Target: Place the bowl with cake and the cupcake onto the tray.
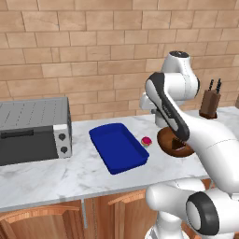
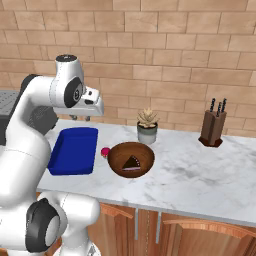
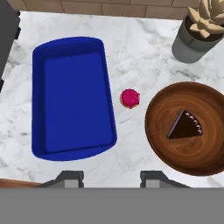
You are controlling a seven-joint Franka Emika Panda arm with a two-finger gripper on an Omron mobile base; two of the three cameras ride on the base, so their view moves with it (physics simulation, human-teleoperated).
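1. The deep-blue rectangular shallow tray (image 3: 72, 98) lies bare on the white marble tabletop (image 3: 144, 52); nothing is loaded yet.
2. The tiny pink-topped cupcake (image 3: 130, 98) sits between the tray and the round brown wooden bowl with the dark cake wedge (image 3: 188, 129), apart from both.
3. The pincer (image 3: 111, 179) hangs above them, partly open, holding nothing.

Arm (image 1: 205, 140) folded high, elbow up, forearm angled forward and down. Wrist bent, hand pointing straight down. Claw (image 3: 111, 177) hanging raised above desk, gripping nothing. Fingertips (image 3: 70, 177) partly apart, gap between them bare, no contact with anything. Hand in right base view: claw (image 2: 82, 118) under white wrist, tips short and dark.
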